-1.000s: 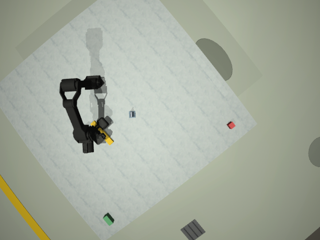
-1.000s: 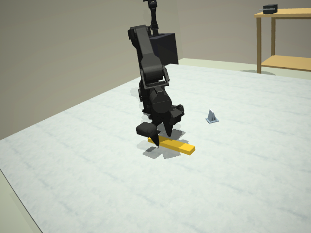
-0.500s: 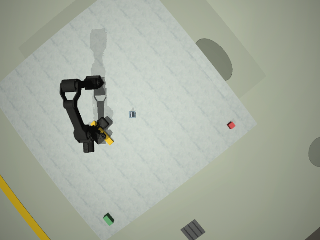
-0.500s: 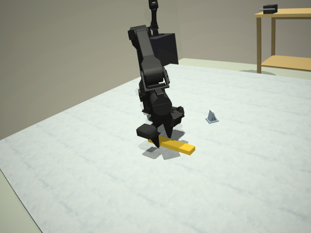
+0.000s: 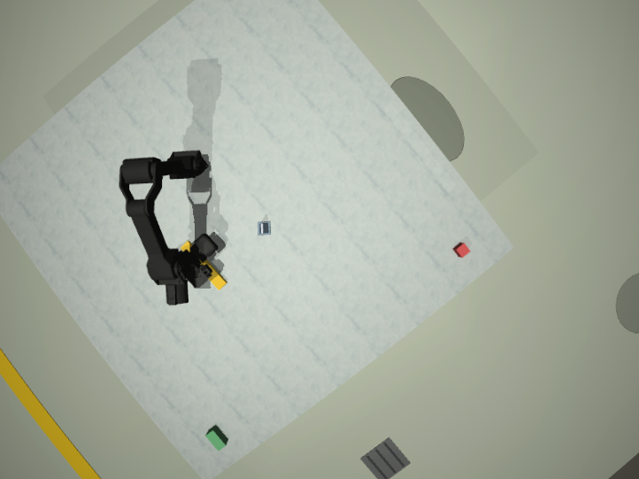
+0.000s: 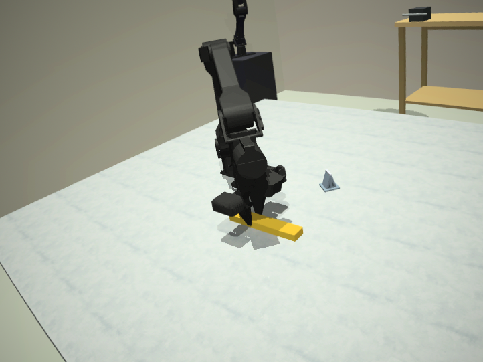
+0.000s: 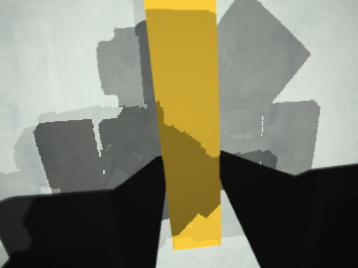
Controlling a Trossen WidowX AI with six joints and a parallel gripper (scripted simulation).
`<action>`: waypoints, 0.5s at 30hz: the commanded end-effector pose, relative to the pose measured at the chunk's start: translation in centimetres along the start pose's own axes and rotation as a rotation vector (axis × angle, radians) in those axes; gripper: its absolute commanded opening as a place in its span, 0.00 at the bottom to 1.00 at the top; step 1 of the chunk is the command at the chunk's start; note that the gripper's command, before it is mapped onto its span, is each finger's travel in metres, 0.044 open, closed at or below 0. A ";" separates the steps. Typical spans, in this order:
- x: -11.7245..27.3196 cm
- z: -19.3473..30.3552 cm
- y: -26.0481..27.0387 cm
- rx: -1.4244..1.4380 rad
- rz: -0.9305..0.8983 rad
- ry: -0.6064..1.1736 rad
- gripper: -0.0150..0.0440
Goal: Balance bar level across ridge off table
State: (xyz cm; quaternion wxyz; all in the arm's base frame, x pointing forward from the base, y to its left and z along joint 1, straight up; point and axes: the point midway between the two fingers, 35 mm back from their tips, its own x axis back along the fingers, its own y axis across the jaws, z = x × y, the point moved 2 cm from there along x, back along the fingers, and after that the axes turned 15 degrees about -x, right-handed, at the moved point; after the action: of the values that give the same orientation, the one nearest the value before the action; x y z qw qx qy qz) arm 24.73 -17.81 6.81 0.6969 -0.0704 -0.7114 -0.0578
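Note:
The yellow bar [image 5: 218, 279] [image 6: 277, 225] [image 7: 185, 80] lies flat on the pale table [image 5: 319, 287] [image 6: 201, 298]. My gripper [image 6: 254, 219] [image 7: 190, 160] points down and is shut on the bar, with one fingertip against each long side. In the wrist view the grip is nearer the bar's lower end. The arm hides part of the bar in the top view. The small blue-grey ridge [image 5: 264, 227] [image 6: 329, 181] stands on its square base, apart from the bar, to the right of the gripper in the top and exterior views. Nothing rests on the ridge.
A red block [image 5: 461, 250] sits near the table's right corner, and a green block [image 5: 216, 437] near its bottom corner. Beyond the table are a wooden shelf [image 6: 451, 20] and a dark box [image 6: 257, 75] with a small dark arm above it.

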 end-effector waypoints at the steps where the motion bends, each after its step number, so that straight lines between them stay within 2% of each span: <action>1: 0.0 0.0 0.0 0.000 0.000 0.000 0.39; 4: 0.6 -0.1 0.0 0.000 0.000 0.000 0.25; 15: 3.4 -0.4 -0.2 0.002 -0.001 -0.001 0.25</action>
State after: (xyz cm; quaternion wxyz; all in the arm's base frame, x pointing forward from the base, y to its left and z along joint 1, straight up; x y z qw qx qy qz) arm 24.87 -17.91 9.31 0.6985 -0.0694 -0.7098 -0.0587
